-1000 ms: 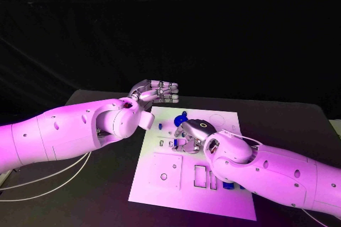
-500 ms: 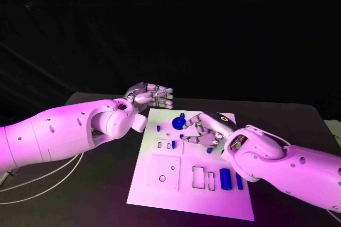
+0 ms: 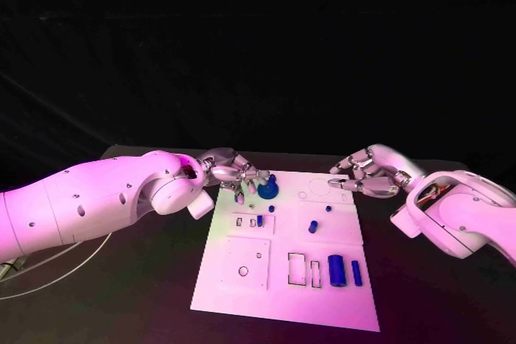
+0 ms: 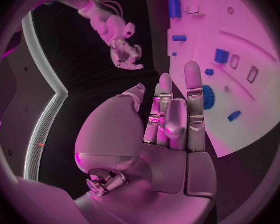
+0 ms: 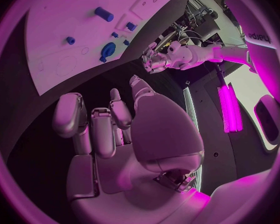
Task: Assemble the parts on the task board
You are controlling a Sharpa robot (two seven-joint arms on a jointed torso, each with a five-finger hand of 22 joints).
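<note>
Head view looks down from above and behind onto the counter (image 3: 140,284), whole board (image 3: 285,284) in frame, both arms entering from the sides. Left wrist view sits close behind the left robot hand (image 4: 171,119), facing across the board (image 4: 239,45) toward the right robot hand (image 4: 124,50). Right wrist view, close behind the right robot hand (image 5: 109,129), faces back over the board (image 5: 71,25) at the left robot hand (image 5: 155,59). All three share the board's far end.

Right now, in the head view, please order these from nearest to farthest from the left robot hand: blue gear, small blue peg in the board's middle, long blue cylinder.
1. Blue gear, beside the left robot hand.
2. Small blue peg, mid-board.
3. Long blue cylinder, near edge, right side.
</note>
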